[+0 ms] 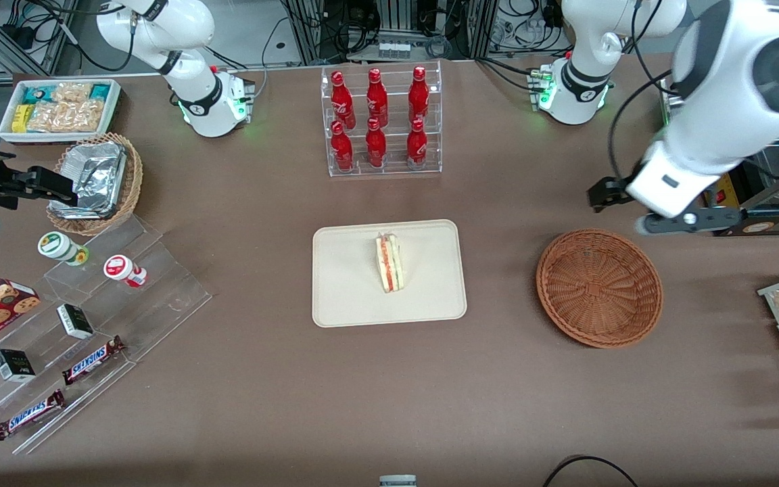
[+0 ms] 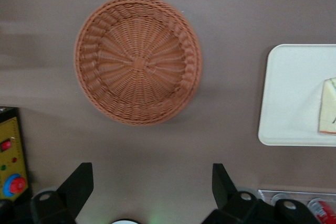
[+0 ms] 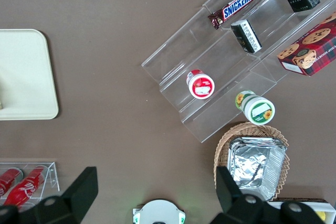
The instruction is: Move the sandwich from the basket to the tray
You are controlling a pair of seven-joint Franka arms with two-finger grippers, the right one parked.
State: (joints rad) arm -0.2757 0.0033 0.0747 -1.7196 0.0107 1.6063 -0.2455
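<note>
My gripper hangs spread and empty above the bench, near the bare basket. The sandwich stands on the tray, done I judge. It looks light, soft and crushable; any regrasp should pinch the bread faces gently.

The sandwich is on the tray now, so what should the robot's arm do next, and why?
Probably just pull away and park. The sandwich already lies on the tray, the basket is empty, and the gripper hangs open above the table beside the basket, holding nothing.
</note>
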